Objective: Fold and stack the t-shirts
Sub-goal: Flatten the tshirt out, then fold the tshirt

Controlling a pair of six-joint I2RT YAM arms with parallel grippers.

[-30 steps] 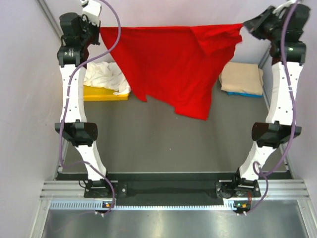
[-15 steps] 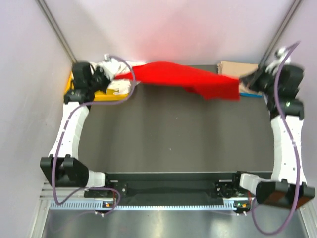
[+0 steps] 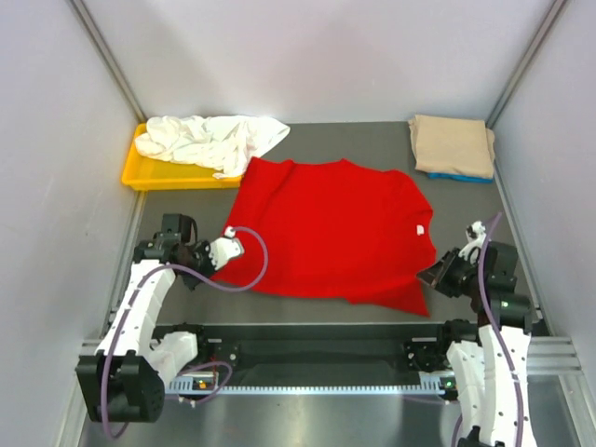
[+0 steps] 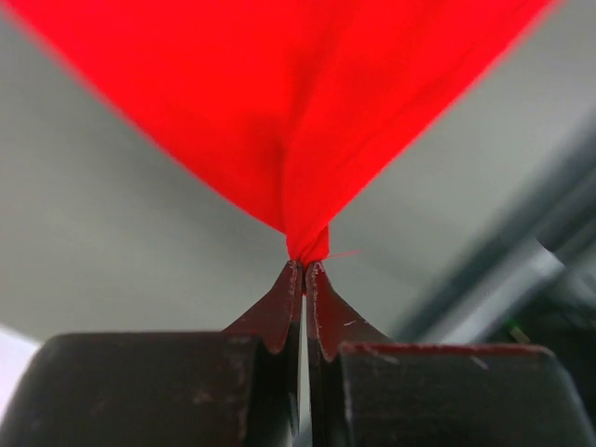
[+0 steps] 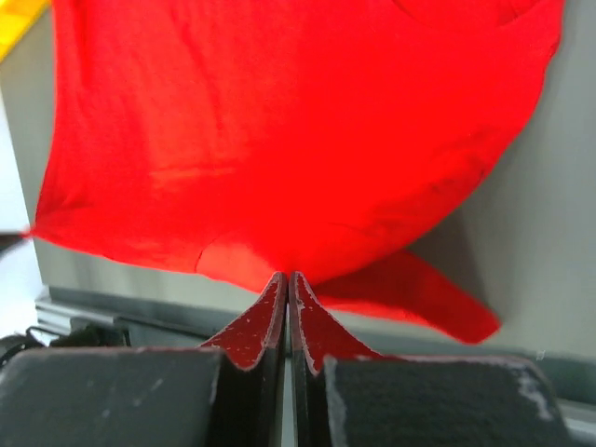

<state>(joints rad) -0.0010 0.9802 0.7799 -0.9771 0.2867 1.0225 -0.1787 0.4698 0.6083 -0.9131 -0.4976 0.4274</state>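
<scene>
The red t-shirt (image 3: 331, 228) lies spread flat on the dark table, its small white neck label (image 3: 420, 228) toward the right. My left gripper (image 3: 218, 260) is shut on the shirt's near-left corner; the left wrist view shows a pinch of red cloth (image 4: 307, 244) at the tips of the left gripper (image 4: 304, 264). My right gripper (image 3: 432, 277) is shut on the shirt's near-right edge, with the red t-shirt (image 5: 279, 140) spreading away from the right gripper (image 5: 288, 276). A crumpled white t-shirt (image 3: 212, 140) lies at the back left. A folded tan t-shirt (image 3: 453, 144) rests on a blue one (image 3: 458, 176) at the back right.
A yellow tray (image 3: 149, 174) sits at the back left under the white t-shirt. Grey walls close in the left, right and back sides. A metal rail (image 3: 326, 349) with both arm bases runs along the near edge.
Both arms swung down and toward the near edge, still holding the red shirt. The shirt went from hanging in the air at the back to lying spread on the table.
</scene>
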